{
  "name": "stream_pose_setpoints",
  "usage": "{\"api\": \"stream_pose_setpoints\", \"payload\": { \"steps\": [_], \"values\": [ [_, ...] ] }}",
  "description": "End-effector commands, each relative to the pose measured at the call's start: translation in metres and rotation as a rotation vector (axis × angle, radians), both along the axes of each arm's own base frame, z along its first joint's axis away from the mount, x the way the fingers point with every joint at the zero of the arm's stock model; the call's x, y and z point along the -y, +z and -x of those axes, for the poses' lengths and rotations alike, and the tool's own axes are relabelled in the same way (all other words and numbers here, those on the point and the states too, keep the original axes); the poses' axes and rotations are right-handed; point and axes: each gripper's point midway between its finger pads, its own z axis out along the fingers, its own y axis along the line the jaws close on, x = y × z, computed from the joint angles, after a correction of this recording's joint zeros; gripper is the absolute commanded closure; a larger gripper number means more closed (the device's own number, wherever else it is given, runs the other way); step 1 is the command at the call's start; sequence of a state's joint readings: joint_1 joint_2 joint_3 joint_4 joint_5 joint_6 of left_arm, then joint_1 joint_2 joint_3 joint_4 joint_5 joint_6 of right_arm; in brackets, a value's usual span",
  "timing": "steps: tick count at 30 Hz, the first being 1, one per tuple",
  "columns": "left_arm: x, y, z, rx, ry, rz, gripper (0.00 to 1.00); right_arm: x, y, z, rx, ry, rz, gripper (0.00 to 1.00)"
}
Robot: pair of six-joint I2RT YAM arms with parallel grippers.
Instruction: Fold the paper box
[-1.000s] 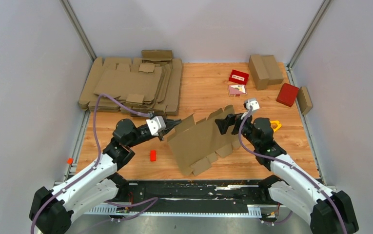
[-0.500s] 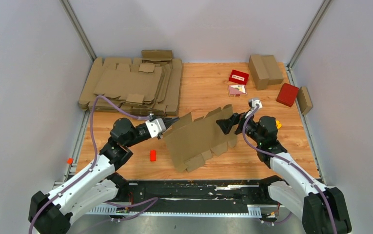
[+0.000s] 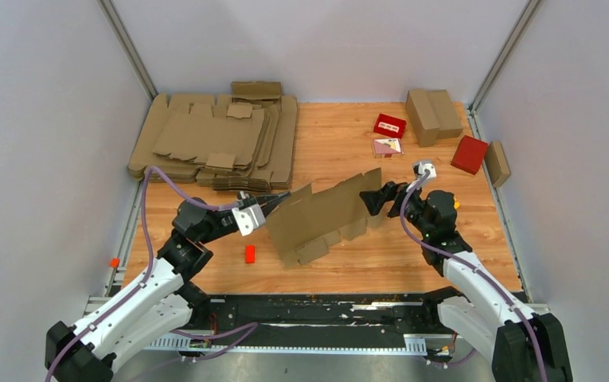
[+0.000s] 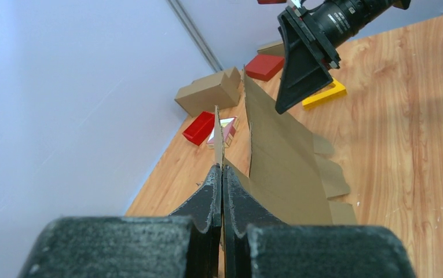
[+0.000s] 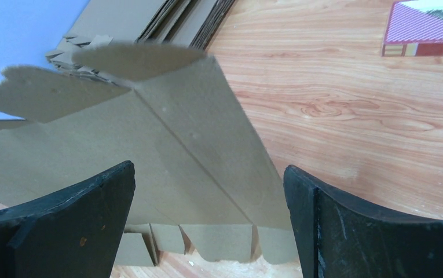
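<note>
The paper box is an unfolded brown cardboard blank (image 3: 321, 219) standing tilted on its long edge at the table's middle, its lower tabs at or just above the wood. My left gripper (image 3: 273, 203) is shut on the blank's left edge; in the left wrist view its jaws (image 4: 222, 169) pinch the thin cardboard (image 4: 282, 168). My right gripper (image 3: 376, 198) is open at the blank's right end. In the right wrist view the two fingers straddle the blank's panel (image 5: 167, 150) without touching it.
A stack of flat blanks (image 3: 213, 143) lies at the back left. Folded brown boxes (image 3: 432, 114), red boxes (image 3: 470, 153) (image 3: 389, 125), a printed card (image 3: 387, 146) and a yellow frame (image 4: 323, 95) sit at the back right. A small red piece (image 3: 249, 253) lies near the left arm.
The blank has risen slightly as my left gripper moved up. My right gripper has barely moved, staying at the blank's right end.
</note>
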State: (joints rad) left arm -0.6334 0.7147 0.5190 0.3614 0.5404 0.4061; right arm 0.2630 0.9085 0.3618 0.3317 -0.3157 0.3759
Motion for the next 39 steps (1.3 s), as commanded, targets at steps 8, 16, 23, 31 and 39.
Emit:
{"api": "stream_pose_setpoints", "payload": {
  "steps": [8,16,23,31,39],
  "values": [
    [0.010,0.013,0.024,0.100,-0.143,-0.061,1.00,0.002,0.022,-0.005,0.136,-0.009,-0.014,0.00],
    [0.007,0.012,0.020,0.131,-0.117,-0.064,1.00,-0.024,0.043,0.022,0.261,0.190,-0.076,0.00],
    [-0.005,0.012,0.005,0.112,0.004,-0.044,1.00,-0.038,0.051,0.036,0.263,0.309,-0.103,0.14],
    [-0.009,0.014,-0.003,0.105,0.054,-0.022,1.00,-0.041,0.037,0.048,0.224,0.334,-0.071,0.46],
    [-0.014,0.009,-0.012,0.055,0.112,0.007,0.98,-0.046,0.032,0.046,0.215,0.304,0.007,0.79]
  ]
}}
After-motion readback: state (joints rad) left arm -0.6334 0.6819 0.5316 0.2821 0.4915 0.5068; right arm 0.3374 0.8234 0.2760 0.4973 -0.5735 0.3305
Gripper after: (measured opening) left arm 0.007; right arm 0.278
